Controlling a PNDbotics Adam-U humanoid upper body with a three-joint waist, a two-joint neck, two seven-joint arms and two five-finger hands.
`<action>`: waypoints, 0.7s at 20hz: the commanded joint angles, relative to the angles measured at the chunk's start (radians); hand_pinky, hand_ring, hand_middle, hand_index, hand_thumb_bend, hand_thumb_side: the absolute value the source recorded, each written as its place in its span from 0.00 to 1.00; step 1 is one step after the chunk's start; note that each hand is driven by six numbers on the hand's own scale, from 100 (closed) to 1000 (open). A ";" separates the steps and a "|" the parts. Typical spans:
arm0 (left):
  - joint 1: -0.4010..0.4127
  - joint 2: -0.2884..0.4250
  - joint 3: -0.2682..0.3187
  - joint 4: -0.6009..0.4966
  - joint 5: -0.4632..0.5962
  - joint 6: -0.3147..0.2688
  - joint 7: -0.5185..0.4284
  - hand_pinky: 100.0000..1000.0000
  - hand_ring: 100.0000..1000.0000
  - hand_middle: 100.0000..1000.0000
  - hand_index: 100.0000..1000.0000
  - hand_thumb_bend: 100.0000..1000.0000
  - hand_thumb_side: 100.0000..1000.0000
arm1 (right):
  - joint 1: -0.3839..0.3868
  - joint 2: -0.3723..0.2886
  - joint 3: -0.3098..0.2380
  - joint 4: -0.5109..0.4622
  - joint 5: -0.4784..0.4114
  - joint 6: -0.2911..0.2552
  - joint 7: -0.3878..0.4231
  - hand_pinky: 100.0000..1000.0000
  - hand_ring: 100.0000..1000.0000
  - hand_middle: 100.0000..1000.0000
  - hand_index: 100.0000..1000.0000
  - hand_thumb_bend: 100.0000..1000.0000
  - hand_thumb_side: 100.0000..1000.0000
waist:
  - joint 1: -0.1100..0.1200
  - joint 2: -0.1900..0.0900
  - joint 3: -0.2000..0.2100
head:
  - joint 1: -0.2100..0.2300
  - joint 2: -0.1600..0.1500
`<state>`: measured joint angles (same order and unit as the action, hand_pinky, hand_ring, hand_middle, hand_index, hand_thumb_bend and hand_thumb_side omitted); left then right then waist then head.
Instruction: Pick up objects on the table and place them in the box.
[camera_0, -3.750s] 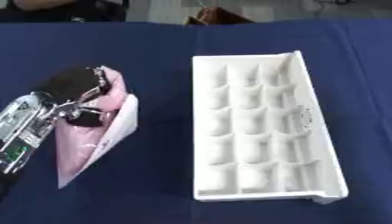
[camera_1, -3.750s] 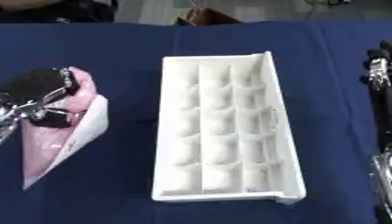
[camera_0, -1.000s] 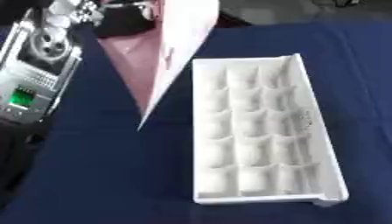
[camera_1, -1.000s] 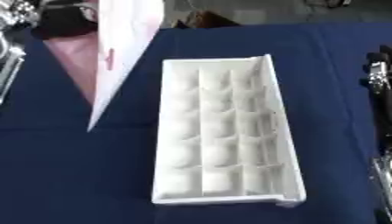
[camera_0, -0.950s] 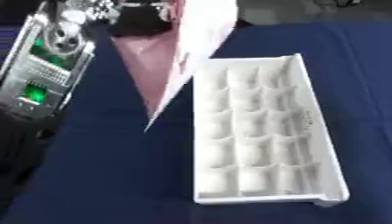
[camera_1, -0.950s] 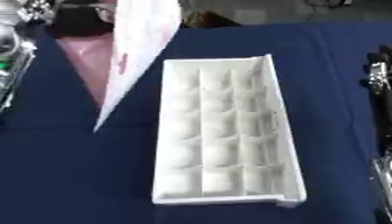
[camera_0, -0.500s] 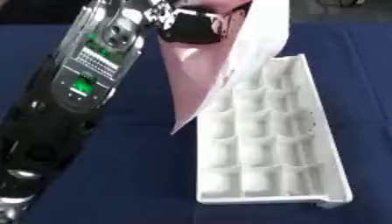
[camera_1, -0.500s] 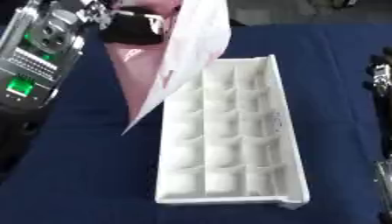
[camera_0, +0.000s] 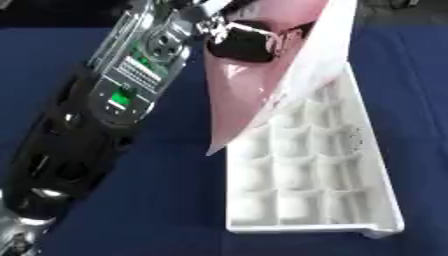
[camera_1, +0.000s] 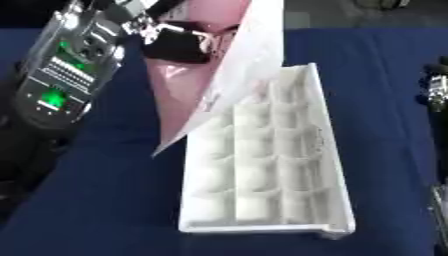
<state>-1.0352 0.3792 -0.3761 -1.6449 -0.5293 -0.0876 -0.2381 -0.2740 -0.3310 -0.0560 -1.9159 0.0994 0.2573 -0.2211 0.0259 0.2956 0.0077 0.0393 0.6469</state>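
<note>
My left hand (camera_0: 247, 41) is shut on a flat pink and white packet (camera_0: 278, 85), holding it by its upper part. The packet hangs tilted over the far left part of the white compartmented box (camera_0: 337, 186), its lower corner pointing down beside the box's left wall. My left arm (camera_0: 114, 115) stretches in from the lower left across the blue table. My right hand (camera_1: 437, 85) shows only as a dark shape at the right edge of the right eye view, apart from the box.
A dark blue cloth (camera_0: 149, 210) covers the table around the box. Dark objects lie beyond the table's far edge.
My left hand has lifted the packet off the table at the left and carried it rightwards, from beside the box to over the box's far left part. The right hand has stayed put.
</note>
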 joint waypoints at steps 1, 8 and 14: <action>-0.027 -0.010 -0.003 0.014 -0.036 -0.021 -0.004 0.00 0.00 0.00 0.04 0.00 0.02 | -0.005 -0.008 -0.002 -0.012 -0.005 -0.001 -0.001 0.78 0.83 0.82 0.94 0.00 0.85 | -0.005 -0.028 -0.002 | 0.013 -0.003; -0.048 -0.050 -0.029 0.088 -0.134 -0.094 -0.015 0.00 0.00 0.00 0.05 0.00 0.06 | -0.009 -0.006 0.000 -0.011 -0.008 0.002 -0.020 0.82 0.85 0.82 0.94 0.00 0.88 | -0.007 -0.026 -0.009 | 0.025 -0.004; -0.059 -0.086 -0.049 0.144 -0.223 -0.161 -0.026 0.00 0.00 0.00 0.09 0.00 0.06 | -0.013 -0.005 0.000 -0.011 -0.004 0.004 -0.042 0.92 0.87 0.82 0.94 0.00 0.89 | -0.010 -0.026 -0.014 | 0.032 -0.006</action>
<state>-1.0706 0.2945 -0.4256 -1.5002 -0.7337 -0.2342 -0.2638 -0.2752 -0.3301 -0.0549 -1.9156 0.0920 0.2626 -0.2559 0.0214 0.2947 -0.0044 0.0639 0.6472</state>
